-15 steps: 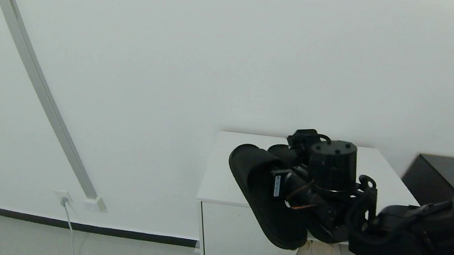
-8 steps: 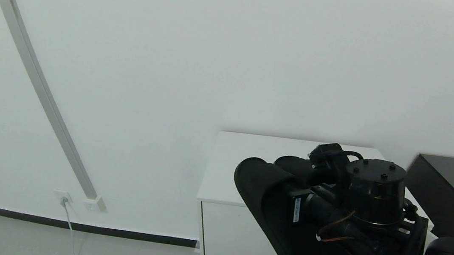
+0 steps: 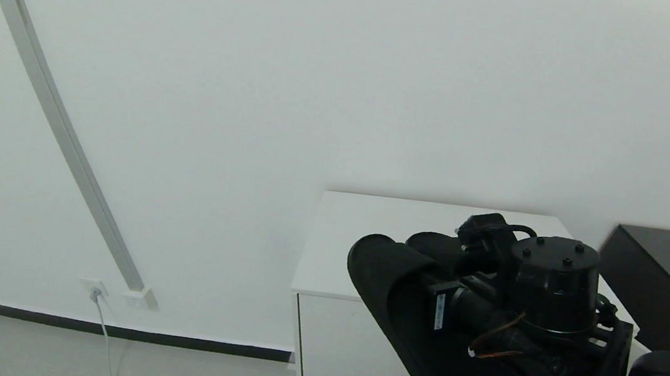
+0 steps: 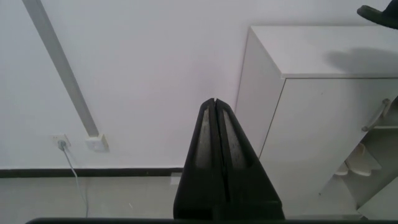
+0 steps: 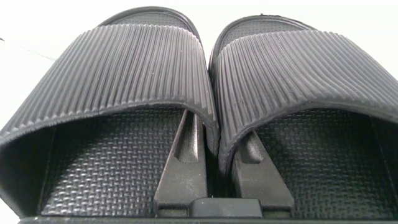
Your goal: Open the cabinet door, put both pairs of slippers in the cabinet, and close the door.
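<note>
The right arm hangs in front of the white cabinet, and its gripper has the black slippers clamped as a pair. One finger sits inside each shoe, and the two squeeze the inner side walls of the ribbed straps together between them. The pair is held in the air, soles tilted, toes pointing up and back over the front edge of the cabinet top. It touches neither the top nor the floor (from where I stand it hides most of the cabinet's right half).

The left gripper is off to the side with nothing in it, its two fingers pressed flat together, pointing towards the wall and the cabinet's flank. Past it, the left front panel of the cabinet is closed, with a handle at its edge. Just beyond that the inside is open to view, and a pale pair of slippers rests on a shelf there.

A dark cabinet stands right of the white one. On the wall to the left a slanting white strip runs down to a socket with a cable plugged in.
</note>
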Tool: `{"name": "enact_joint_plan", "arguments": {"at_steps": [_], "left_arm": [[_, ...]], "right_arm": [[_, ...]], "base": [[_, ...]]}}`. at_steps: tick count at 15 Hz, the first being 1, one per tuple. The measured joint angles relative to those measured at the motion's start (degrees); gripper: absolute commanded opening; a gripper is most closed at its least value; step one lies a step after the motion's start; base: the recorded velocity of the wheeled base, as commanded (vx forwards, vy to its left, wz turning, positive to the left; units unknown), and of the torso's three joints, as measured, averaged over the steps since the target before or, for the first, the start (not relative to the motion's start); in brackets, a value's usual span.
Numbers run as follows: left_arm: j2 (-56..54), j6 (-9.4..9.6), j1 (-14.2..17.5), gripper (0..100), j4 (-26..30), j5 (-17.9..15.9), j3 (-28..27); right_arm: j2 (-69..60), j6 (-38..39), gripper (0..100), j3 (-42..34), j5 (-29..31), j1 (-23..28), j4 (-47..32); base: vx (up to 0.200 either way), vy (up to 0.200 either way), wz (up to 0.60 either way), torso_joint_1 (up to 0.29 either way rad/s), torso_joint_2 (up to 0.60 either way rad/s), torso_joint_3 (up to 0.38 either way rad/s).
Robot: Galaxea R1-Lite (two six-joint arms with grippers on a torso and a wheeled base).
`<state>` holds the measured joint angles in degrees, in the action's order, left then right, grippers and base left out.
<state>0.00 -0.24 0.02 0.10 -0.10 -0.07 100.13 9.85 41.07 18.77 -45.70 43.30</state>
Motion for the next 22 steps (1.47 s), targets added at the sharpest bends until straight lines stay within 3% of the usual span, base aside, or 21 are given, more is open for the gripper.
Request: {"name": "enact_joint_plan", "arguments": {"at_steps": [5, 20, 22], "left_arm": [[0.0, 0.0, 0.0, 0, 0.0, 0.0, 0.0], [0.0, 0.06, 0.0, 0, 0.0, 0.1, 0.0], [0.0, 0.15, 0.0, 0, 0.0, 0.1, 0.0]], "right_arm": [[0.2, 0.0, 0, -0.3, -0.1, -0.2, 0.0], [0.9, -0.1, 0, -2.2, 0.2, -1.0, 2.3], [1.0, -0.1, 0, -2.2, 0.2, -1.0, 2.3]], "base": [[-0.2, 0.0, 0.0, -0.003, 0.0, 0.004], [0.0, 0.0, 0.0, 0.0, 0.0, 0.0], [0.0, -0.2, 0.0, 0.007, 0.0, 0.002]]}}
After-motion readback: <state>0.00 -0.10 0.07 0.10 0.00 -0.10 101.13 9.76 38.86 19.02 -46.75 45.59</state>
